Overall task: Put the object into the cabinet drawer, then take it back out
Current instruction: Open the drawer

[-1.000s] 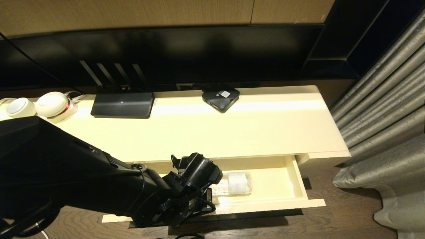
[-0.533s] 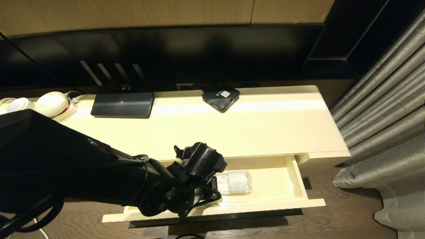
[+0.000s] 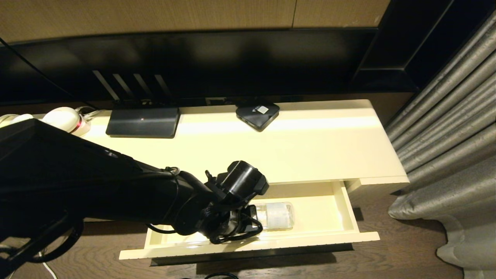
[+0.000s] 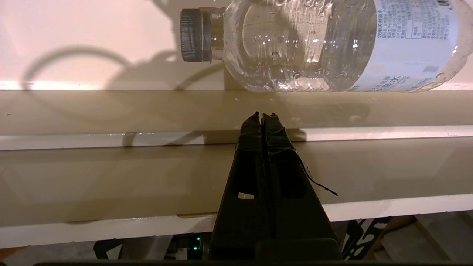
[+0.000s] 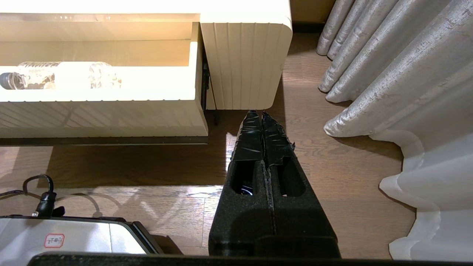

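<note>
1. Drawer (image 3: 348,211) pulled out from the cream cabinet (image 3: 310,147), open at the near edge of the head view. One item inside: bottle (image 3: 275,215), lying on its side on the glossy floor, cap toward the robot's left.
2. Left hand (image 4: 263,115) sits inside the drawer just beside the bottle, near the cap end. Fingers pressed together, holding nothing. In the left wrist view the tips stop short of the bottle; a gap shows, no contact.
3. Bottle count: one. Clear, dark-looking ribbed cap, whitish label with dark print. Cap end is hidden behind the left arm in the head view; the far end is cut off in the left wrist view.
4. Right hand (image 5: 262,114) parked low over the wooden floor (image 5: 147,166), well apart from the drawer, fingers pressed together, empty.
5. Cabinet surface, farther back: one flat black box (image 3: 257,113), one dark router (image 3: 143,122) with four antennas, white round devices (image 3: 64,119) at the left, partly hidden by the arm; count unclear.
6. Grey curtain (image 3: 445,135) on the right, cut off by the frame.
</note>
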